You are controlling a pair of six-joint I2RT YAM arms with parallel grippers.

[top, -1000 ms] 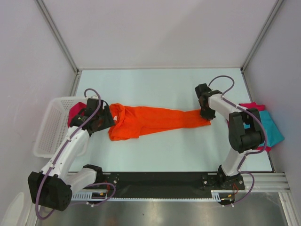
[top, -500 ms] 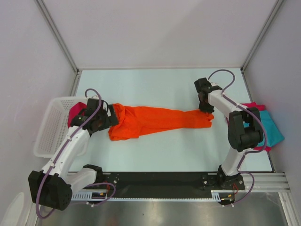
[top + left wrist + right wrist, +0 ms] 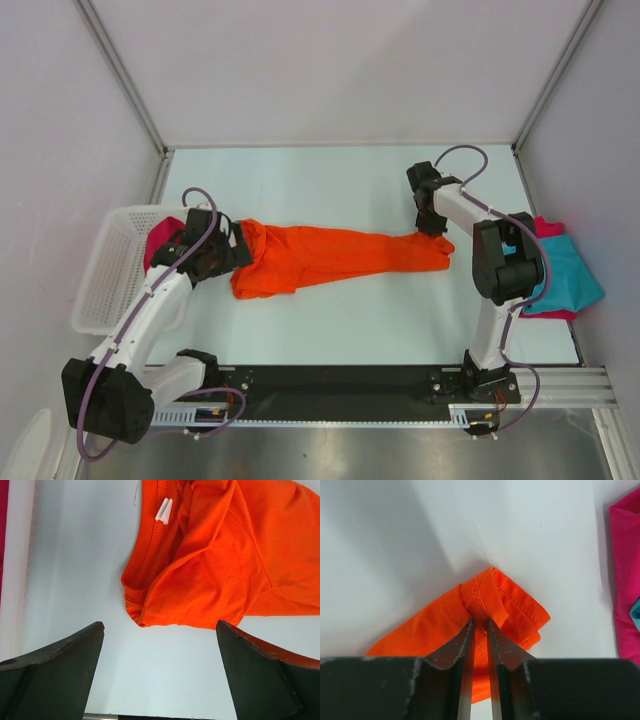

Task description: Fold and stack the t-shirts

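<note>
The orange t-shirt [image 3: 330,256] lies stretched left to right across the middle of the table, bunched and narrow. My right gripper [image 3: 432,226] is shut on its right end; the right wrist view shows the hem [image 3: 487,602] pinched between the fingertips. My left gripper [image 3: 226,256] is open just left of the shirt's collar end [image 3: 200,560], holding nothing. A teal t-shirt [image 3: 570,275] lies on a crimson one [image 3: 537,226] at the right edge. Another crimson t-shirt [image 3: 160,240] sits in the basket.
A white mesh basket [image 3: 105,265] stands at the left edge of the table. The enclosure walls close in at back and sides. The black rail with the arm bases [image 3: 340,385] runs along the near edge.
My right gripper has moved a little toward the back and left, dragging the shirt's right end with it. The left arm has barely moved.
</note>
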